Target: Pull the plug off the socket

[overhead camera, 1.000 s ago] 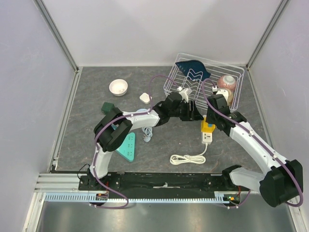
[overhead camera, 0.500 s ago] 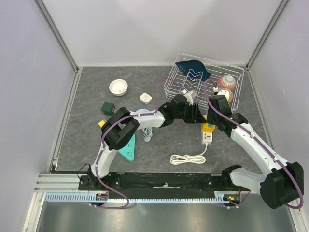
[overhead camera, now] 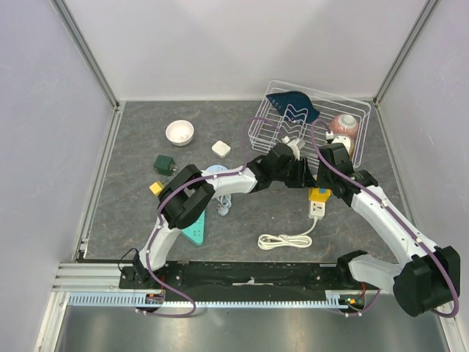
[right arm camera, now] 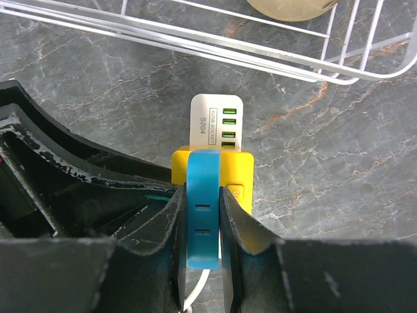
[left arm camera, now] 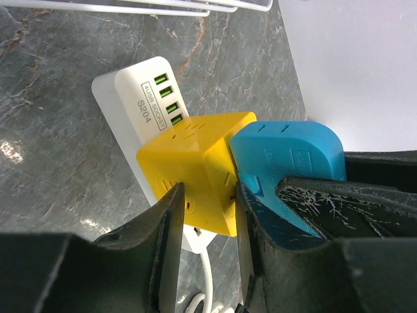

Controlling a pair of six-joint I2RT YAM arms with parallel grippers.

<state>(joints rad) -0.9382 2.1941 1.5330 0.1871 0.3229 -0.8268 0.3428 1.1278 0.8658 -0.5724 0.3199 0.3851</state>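
Grey stone covers the table [overhead camera: 132, 147] in the view from above. Both arms reach in to the same spot just in front of the wire rack [overhead camera: 308, 121]. The left gripper [overhead camera: 306, 181] comes in from the left. The right gripper [overhead camera: 322, 183] comes down from the right. They meet at the yellow socket block [overhead camera: 316, 194]. The block sits on the middle of a white power strip [overhead camera: 316, 209]. A white cord [overhead camera: 282, 240] lies coiled up on the table nearer the arms. A white bowl [overhead camera: 179, 133] stands far off on the left.

Next is the left wrist view. The two black fingers [left arm camera: 166, 222] of the left gripper are squeezed on the yellow socket block, one on each side. The blue plug [left arm camera: 287, 153] is stuck on the side of the block, touching it. A scratched black finger of the other arm lies on the plug. The power strip shows four green slots behind the block.

Last is the right wrist view. The right gripper's fingers [right arm camera: 234, 222] are pinched tight on the blue plug, one on each flat side. The plug is standing on its thin edge. It is up against the yellow block, with no gap showing. The wire rack runs across the top.
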